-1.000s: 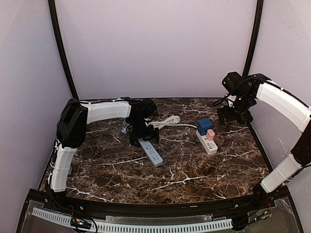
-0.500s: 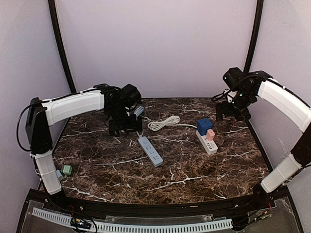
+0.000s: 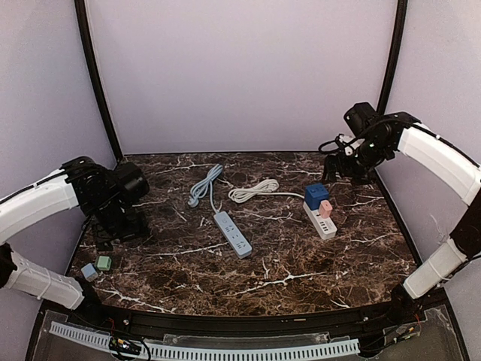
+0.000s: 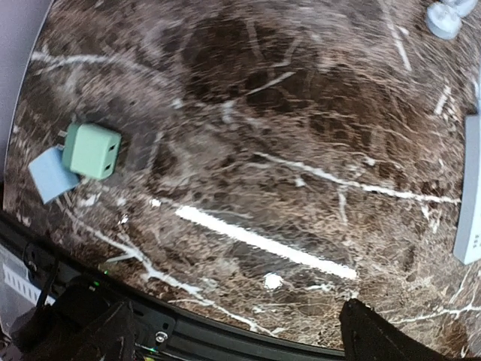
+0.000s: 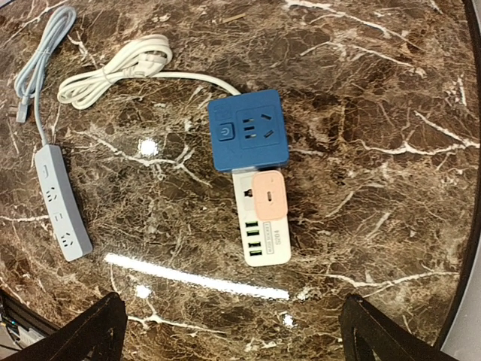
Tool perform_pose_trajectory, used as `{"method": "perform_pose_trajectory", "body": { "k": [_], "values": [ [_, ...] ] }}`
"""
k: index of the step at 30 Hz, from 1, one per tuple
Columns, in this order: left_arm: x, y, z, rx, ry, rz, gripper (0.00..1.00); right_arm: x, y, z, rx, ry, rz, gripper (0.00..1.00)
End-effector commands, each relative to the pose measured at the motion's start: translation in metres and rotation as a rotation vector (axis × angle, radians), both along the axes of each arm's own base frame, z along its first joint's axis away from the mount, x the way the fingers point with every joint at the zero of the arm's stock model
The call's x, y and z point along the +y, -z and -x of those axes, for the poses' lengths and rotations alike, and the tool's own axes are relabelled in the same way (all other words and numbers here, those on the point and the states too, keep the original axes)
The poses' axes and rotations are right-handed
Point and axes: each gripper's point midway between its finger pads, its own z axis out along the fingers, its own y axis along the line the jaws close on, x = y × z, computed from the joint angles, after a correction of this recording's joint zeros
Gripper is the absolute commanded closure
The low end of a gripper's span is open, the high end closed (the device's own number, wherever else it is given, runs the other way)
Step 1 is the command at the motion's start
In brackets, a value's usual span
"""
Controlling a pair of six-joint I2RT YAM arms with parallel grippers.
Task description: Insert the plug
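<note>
The green plug [image 3: 104, 263] lies on the table [image 3: 301, 271] near its front left corner, touching a pale blue plug [image 3: 89, 271] on its outer side. In the left wrist view the green plug [image 4: 92, 150] partly overlaps the pale blue plug [image 4: 51, 174], and both sit close to the table's dark front rim. The left gripper [image 3: 120, 228] hovers just behind them, jaws spread wide and empty. Its two dark fingers [image 4: 376, 338] show at the bottom corners of its own view with bare marble between them. A grey strip [image 3: 232, 234] lies near the middle of the table, angled, with nothing plugged in. Its grey cord [image 3: 204, 184] runs back toward the rear wall. Right of it a white cord [image 3: 254, 190] is coiled and leads to a white strip [image 3: 321, 220]. On that white strip [image 5: 263, 233] a blue cube [image 5: 249, 131] sits at the cord end, with a pink plug [image 5: 268, 195] just beside it. A row of green ports lies at the free end. The right gripper [image 3: 342, 167] hangs above the table's rear right corner, behind the white strip. Its jaws are also wide apart and hold nothing. Its fingers [image 5: 83, 335] frame the bottom of its view, well clear of both strips.
</note>
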Motion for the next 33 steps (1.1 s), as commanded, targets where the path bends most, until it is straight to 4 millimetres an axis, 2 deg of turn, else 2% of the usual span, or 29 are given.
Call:
{"method": "perform_pose_trajectory", "body": {
  "k": [1,5,8,13,19,22,28,33],
  "values": [
    [0.052,0.010,0.048,0.049,-0.276,-0.028,0.08,0.019,0.000,0.008,0.006,-0.050,-0.124,0.01],
    [0.069,0.017,0.069,0.028,-0.485,0.016,0.11,0.029,0.014,0.018,0.059,-0.050,-0.180,0.01],
    [0.079,0.021,0.080,0.049,-0.565,0.011,0.11,0.030,0.018,0.021,0.069,-0.050,-0.189,0.01],
    [0.092,0.034,0.086,0.073,-0.707,0.023,0.12,0.031,0.021,0.020,0.068,-0.045,-0.191,0.01],
    [0.099,0.054,0.070,0.110,-0.813,0.098,0.14,0.024,0.019,0.013,0.033,-0.026,-0.152,0.01],
    [0.099,0.065,0.053,0.124,-0.856,0.141,0.15,0.019,0.016,0.011,0.009,-0.011,-0.131,0.01],
    [0.111,0.070,0.020,0.076,-0.959,0.198,0.18,0.015,0.005,0.013,-0.021,-0.007,-0.125,0.01],
    [0.120,0.080,0.012,0.088,-1.049,0.202,0.20,0.013,0.001,0.015,-0.035,-0.008,-0.121,0.01]
  ]
}}
